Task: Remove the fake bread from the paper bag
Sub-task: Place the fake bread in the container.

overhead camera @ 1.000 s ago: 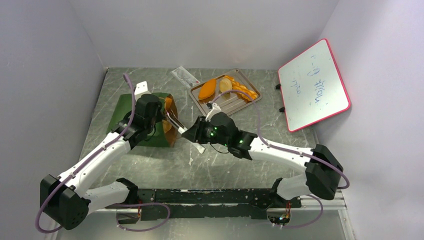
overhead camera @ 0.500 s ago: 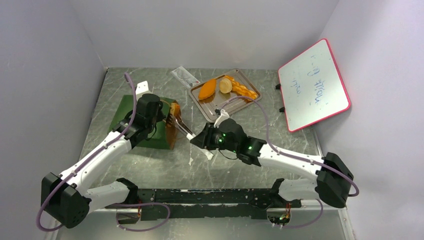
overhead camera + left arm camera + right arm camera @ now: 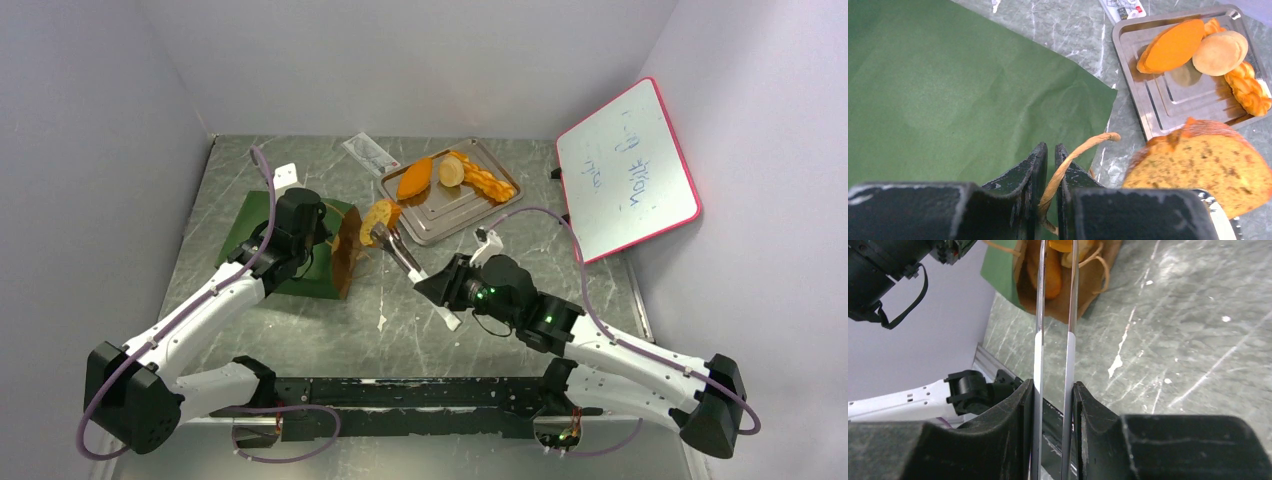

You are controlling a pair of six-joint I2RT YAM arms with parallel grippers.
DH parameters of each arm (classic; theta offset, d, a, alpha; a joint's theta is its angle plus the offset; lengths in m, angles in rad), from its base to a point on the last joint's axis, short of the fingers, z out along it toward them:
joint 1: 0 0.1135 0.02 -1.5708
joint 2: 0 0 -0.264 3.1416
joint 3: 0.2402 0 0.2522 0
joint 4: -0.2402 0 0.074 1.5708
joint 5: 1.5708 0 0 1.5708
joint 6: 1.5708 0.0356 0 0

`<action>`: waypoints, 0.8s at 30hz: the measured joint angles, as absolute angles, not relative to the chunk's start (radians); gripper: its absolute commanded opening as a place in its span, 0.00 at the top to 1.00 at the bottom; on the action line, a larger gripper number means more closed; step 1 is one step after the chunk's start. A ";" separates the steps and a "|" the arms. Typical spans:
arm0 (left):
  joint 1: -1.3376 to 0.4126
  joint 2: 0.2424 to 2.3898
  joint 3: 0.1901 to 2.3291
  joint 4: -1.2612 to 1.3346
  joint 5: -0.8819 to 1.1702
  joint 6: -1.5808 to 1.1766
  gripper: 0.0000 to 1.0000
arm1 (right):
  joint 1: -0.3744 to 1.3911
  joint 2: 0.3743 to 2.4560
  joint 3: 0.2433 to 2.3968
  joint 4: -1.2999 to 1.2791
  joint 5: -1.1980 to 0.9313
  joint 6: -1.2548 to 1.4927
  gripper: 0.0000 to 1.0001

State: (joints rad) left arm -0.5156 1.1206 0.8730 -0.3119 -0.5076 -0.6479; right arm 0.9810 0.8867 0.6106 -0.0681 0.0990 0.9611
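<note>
The dark green paper bag (image 3: 268, 240) lies on its side, its brown mouth (image 3: 347, 256) facing right. My left gripper (image 3: 322, 232) is shut on the bag's tan looped handle (image 3: 1083, 151); the handle passes between the jaws (image 3: 1051, 147). My right gripper (image 3: 428, 283) is shut on metal tongs (image 3: 404, 260), which pinch a tan bread slice (image 3: 380, 214) in the air, just outside the bag's mouth. In the left wrist view the slice (image 3: 1198, 162) hangs close to the tray (image 3: 1173, 107). On the tray lie an orange oval loaf (image 3: 414, 178), a round bun (image 3: 452, 171) and a braided stick (image 3: 487, 181).
A red-framed whiteboard (image 3: 625, 170) leans at the right wall. A clear plastic packet (image 3: 370, 153) and a white card (image 3: 284, 173) lie at the back of the table. In the right wrist view the tongs (image 3: 1054, 320) point towards the bag's mouth (image 3: 1070, 295).
The right arm has drawn back to the right, pulling the tongs and the bread slice out of the bag's mouth and towards the tray. The left gripper keeps hold of the handle.
</note>
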 measured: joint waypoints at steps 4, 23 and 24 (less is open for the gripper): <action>-0.510 1.121 0.861 -0.305 -0.500 -0.648 0.93 | 0.981 0.838 0.606 -0.132 0.165 0.968 0.86; -0.505 1.088 0.831 -0.294 -0.458 -0.648 0.93 | 0.601 1.049 0.601 -0.005 0.107 0.980 0.87; -0.505 1.085 0.829 -0.294 -0.456 -0.648 0.93 | 0.586 1.075 0.597 0.022 0.086 0.985 0.87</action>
